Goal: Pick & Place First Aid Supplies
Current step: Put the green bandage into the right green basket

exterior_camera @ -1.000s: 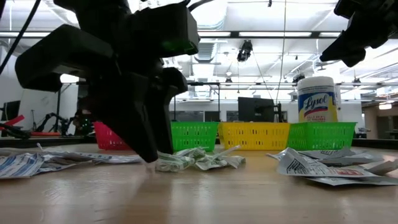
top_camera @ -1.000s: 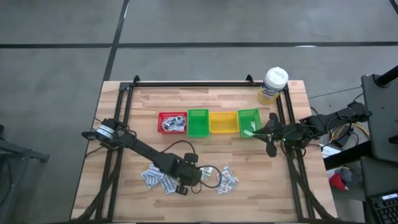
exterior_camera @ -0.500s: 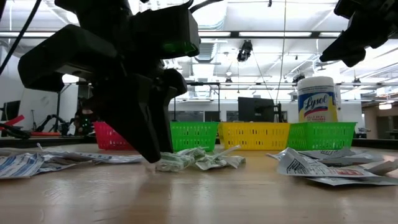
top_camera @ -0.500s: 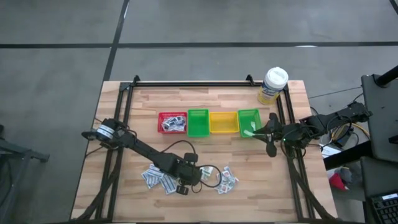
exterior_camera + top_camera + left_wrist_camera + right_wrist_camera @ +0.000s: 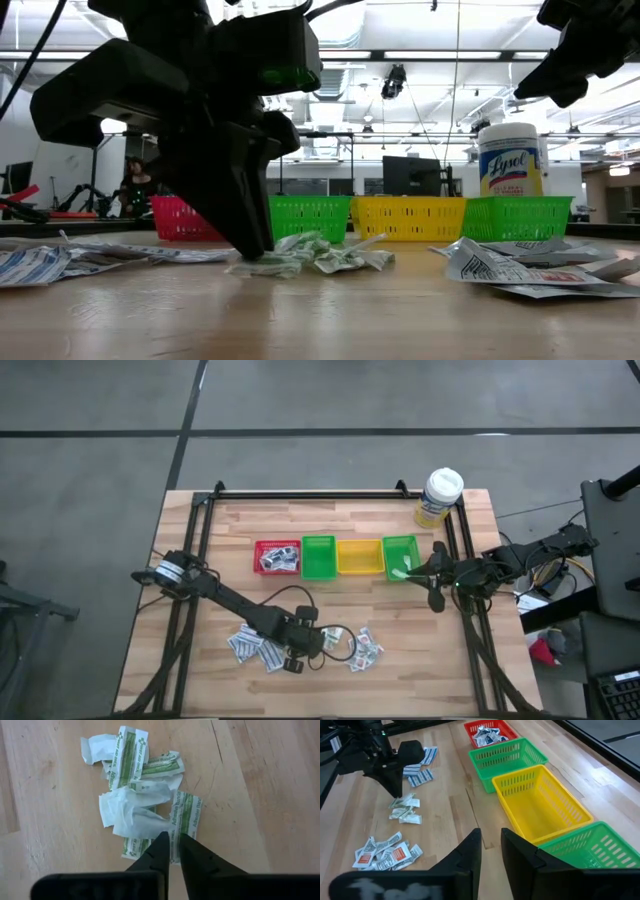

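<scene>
A heap of crumpled white packets with green print [image 5: 145, 800] lies on the wooden table near its front edge [image 5: 335, 641]. My left gripper [image 5: 174, 851] is down at the heap's near side, shut on one green-print packet [image 5: 187, 817]. More packets lie flat on the table: blue-print ones [image 5: 250, 648] to the left and red-print ones [image 5: 366, 648] to the right. My right gripper [image 5: 490, 849] hangs open over the right green bin [image 5: 400, 556], with nothing between its fingers. My left gripper pinches the end edge [image 5: 175, 841] of the green-print packet between its two fingers. The fingers [image 5: 250, 235] come from above, slanting down. The packet lies on the table among the others.
A row of bins stands mid-table: red [image 5: 277, 557] with packets inside, green [image 5: 318, 558], yellow [image 5: 359, 557] and the right green one. A white-capped bottle [image 5: 440, 497] stands at the far right corner. Bare wood lies between the bins and the packets.
In the low view my left gripper's finger has swung in against the green-print heap, and the packet at its tip has shifted a little toward the front. My right gripper has kept still.
</scene>
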{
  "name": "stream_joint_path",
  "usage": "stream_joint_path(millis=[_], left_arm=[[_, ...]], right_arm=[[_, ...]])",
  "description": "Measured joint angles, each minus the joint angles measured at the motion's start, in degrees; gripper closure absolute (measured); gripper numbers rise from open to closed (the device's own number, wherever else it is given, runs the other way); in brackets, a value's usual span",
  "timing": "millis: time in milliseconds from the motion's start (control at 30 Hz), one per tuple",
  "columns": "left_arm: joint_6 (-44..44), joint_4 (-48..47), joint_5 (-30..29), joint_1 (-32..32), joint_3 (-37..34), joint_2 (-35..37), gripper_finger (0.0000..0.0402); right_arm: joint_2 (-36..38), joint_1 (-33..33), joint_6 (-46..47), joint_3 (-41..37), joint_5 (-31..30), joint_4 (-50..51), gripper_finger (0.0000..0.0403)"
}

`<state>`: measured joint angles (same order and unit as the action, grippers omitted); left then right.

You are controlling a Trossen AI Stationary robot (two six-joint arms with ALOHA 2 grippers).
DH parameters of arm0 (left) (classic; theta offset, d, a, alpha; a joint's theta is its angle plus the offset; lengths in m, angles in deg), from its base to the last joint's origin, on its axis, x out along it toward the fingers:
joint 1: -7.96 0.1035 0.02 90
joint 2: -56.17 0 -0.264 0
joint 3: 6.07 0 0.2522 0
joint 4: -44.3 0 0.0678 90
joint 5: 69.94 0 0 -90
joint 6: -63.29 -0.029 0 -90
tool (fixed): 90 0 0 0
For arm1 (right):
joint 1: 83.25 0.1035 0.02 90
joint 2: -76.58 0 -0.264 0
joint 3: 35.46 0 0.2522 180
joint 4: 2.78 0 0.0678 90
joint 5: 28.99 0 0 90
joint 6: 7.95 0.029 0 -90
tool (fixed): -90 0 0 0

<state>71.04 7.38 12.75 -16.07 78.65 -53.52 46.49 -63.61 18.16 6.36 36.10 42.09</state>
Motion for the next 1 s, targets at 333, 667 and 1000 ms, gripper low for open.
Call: stream_joint_path(millis=[333,667,1000], left_arm=[[1.3,0.0,2.4,0.0,0.0,0.0,0.0401],[1.1,-0.2,3.2,0.0,0.5,0.7,0.0401],[-1.3,0.0,3.3,0.0,2.3,0.9,0.0401]], right_arm=[[0.0,0.0,0.0,0.0,0.0,0.0,0.0323],[0.0,0.0,0.0,0.0,0.0,0.0,0.0314],[0.0,0.0,0.0,0.0,0.0,0.0,0.0330]])
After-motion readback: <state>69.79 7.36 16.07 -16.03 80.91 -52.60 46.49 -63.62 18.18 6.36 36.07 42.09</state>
